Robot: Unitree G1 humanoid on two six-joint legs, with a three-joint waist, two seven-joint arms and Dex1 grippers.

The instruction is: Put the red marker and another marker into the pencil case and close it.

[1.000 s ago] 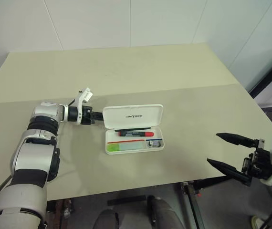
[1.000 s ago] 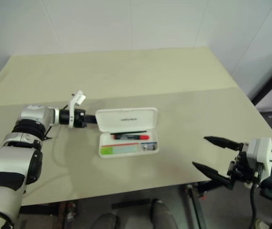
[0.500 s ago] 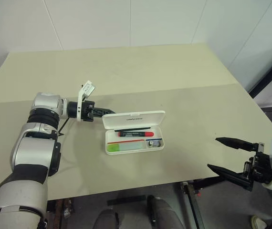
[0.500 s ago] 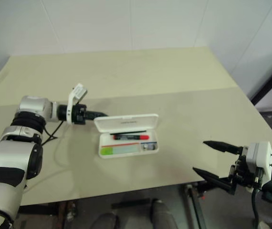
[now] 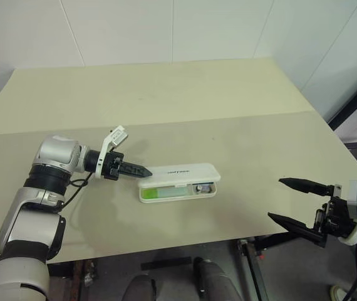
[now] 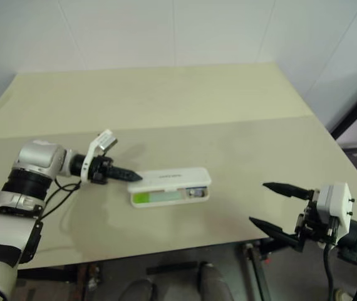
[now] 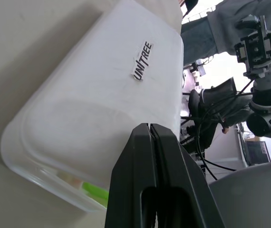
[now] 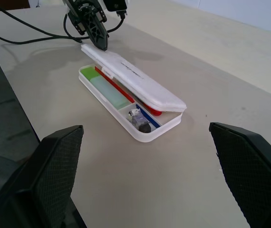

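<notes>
The jaws of the left gripper are pressed together into a single point, nothing being pinched, and that point is laid on the lid of the case at its left end, near the hinge side. The lid is held low over the tray but is not shut: in the right wrist view a gap is seen along the front, with the highlighter at one end of the tray, the red marker under the lid and a small grey block in the end compartment. A slip is judged the main risk, since the push is made by a narrow tip on smooth plastic near one corner; the tip could slide off and the lid spring back up. A one-sided push could also skew the lid, leave the far end unlatched, or shove the light case along the table. A marker lying proud of the tray could block the closing, though whether either does cannot be told. The jaws of the right gripper are spread wide and empty, well apart from the case off the table's near right edge, so no bracing is given. Compared with a second ago, the lid, then upright, has been brought down nearly flat, and the left gripper has been swung from behind it to on top.
</notes>
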